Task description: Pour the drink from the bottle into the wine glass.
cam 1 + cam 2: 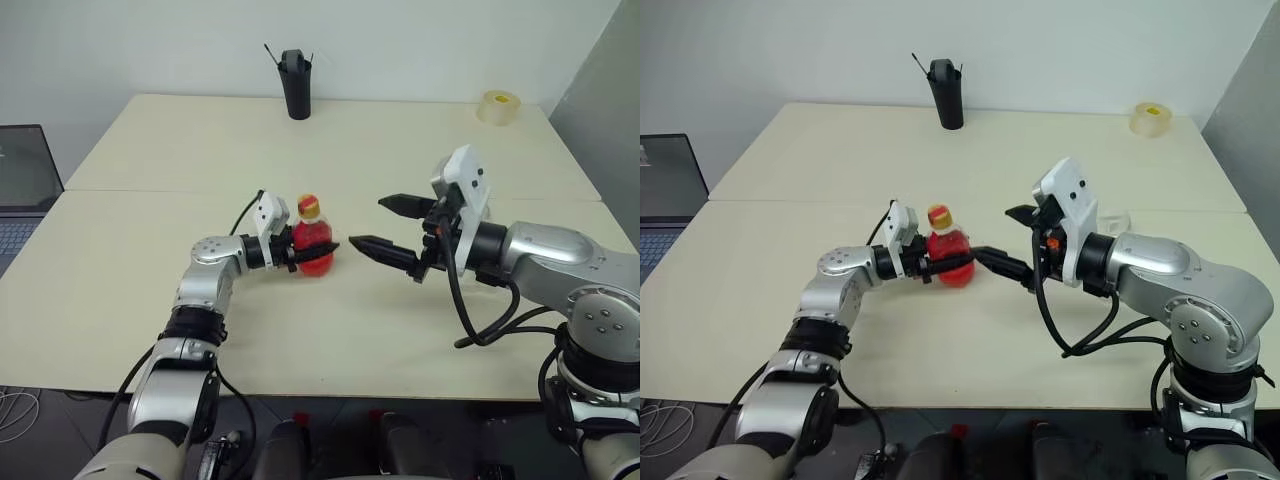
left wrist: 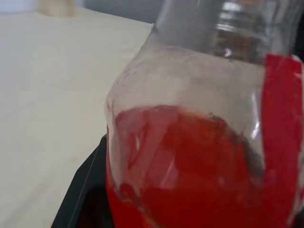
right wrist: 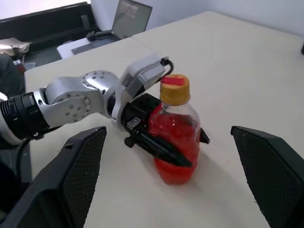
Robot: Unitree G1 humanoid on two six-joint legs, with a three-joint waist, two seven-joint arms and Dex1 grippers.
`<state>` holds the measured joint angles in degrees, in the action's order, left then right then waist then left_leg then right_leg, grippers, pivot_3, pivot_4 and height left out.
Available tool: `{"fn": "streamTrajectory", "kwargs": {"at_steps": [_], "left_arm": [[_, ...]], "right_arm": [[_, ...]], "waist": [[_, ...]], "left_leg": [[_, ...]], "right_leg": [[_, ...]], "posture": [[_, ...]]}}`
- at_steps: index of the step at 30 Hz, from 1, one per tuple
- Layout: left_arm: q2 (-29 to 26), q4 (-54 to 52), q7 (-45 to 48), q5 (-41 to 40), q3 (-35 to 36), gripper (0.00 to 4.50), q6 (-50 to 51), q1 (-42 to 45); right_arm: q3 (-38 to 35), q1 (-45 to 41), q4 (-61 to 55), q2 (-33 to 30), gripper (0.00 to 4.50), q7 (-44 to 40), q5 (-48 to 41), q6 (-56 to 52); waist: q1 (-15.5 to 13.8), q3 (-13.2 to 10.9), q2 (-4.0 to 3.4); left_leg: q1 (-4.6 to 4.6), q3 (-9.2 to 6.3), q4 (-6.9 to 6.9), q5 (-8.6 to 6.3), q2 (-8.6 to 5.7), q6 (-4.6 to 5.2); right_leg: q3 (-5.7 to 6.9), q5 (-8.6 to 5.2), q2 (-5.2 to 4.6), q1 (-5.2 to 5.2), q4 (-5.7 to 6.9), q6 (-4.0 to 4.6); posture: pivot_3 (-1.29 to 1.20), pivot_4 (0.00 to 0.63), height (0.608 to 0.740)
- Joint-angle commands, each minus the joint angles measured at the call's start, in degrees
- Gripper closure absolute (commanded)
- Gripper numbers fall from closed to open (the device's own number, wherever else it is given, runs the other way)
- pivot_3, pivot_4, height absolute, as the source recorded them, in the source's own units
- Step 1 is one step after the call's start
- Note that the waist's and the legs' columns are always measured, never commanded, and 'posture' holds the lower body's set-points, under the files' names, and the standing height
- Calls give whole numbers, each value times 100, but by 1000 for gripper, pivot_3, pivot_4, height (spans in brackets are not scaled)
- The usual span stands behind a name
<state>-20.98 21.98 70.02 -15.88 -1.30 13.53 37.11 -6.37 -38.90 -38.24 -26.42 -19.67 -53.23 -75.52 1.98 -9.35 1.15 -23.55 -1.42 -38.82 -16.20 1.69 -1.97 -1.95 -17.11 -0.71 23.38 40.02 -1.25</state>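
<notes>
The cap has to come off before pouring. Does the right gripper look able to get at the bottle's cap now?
Probably yes: the right gripper is open facing the bottle, and the left gripper holds the body, leaving the cap bare.

I can read no text, brand or number anywhere here. The bottle (image 3: 175, 137) in my left hand (image 3: 164, 142) carries no legible label.

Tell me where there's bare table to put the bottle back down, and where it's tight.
Open tabletop lies between the black pen holder and the left gripper, and more in front of the bottle toward the near edge. It is tight between the bottle and the open right gripper. The tape roll takes the far right corner.
</notes>
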Motion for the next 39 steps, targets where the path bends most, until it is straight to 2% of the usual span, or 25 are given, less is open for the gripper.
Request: {"fn": "streamTrajectory", "kwargs": {"at_steps": [1, 6, 15, 19, 25, 27, 30, 36, 39], "left_arm": [[-48, -1181, 37, -312, -248, 2212, 549, -107], [-16, -1577, -121, -219, -521, 2212, 585, -309], [-72, -1479, -284, -33, -682, 2222, 112, -348], [-117, -1595, -260, -47, -737, 2240, 91, -373], [-118, -1779, -318, -113, -723, 2240, 168, -399], [-121, -1797, -336, -118, -712, 2251, 180, -401], [-130, -1820, -365, -120, -703, 2265, 188, -409], [-138, -1835, -401, -118, -701, 2265, 183, -449], [-148, -1774, -403, -111, -694, 2266, 162, -422]], "right_arm": [[-51, -164, -244, 204, 0, 463, -222, -195], [332, -114, -232, 576, 0, 1049, 86, -151], [292, -88, -152, 835, 0, 1356, 198, -109], [310, -42, -80, 843, 936, 1338, 222, -81], [386, 50, -32, 805, 3047, 1266, 289, -40], [427, 61, -22, 780, 3467, 1239, 315, -19], [507, 87, -14, 740, 4470, 1197, 336, 10], [435, 46, -11, 721, 4500, 1139, 211, 62], [243, -100, -30, 694, 3920, 1095, 26, 46]], "waist": [[-12, 0, 0], [-8, 1, -1], [-13, 1, -1], [-11, 1, -1], [-11, 1, -1], [-10, 0, -1], [-11, 0, -1], [-11, 0, -1], [-11, 0, -1]], "left_leg": [[0, 0, 0, 0, -2, 0], [1, 2, 0, 0, -3, 1], [1, 3, 1, 0, -4, 1], [1, 3, 1, 0, -4, 1], [1, 2, 2, -1, -4, 1], [1, 3, 2, -1, -5, 1], [1, 2, 2, -1, -4, 1], [1, 2, 2, -1, -4, 1], [1, 3, 2, -1, -4, 1]], "right_leg": [[0, 0, -1, 0, 0, 0], [-2, 0, -1, -2, -2, 0], [0, 0, 0, -1, -3, 0], [0, 0, 0, -1, -3, 0], [0, 0, 1, -1, -4, 0], [-1, 0, 1, -1, -5, 0], [0, 0, 1, -1, -5, 0], [0, 0, 1, -1, -5, 0], [-1, 0, 1, -1, -5, 0]], "posture": [[0, 150, 740], [0, 150, 740], [0, 150, 740], [0, 150, 740], [0, 150, 740], [0, 150, 740], [0, 150, 740], [0, 150, 740], [0, 150, 740]]}}
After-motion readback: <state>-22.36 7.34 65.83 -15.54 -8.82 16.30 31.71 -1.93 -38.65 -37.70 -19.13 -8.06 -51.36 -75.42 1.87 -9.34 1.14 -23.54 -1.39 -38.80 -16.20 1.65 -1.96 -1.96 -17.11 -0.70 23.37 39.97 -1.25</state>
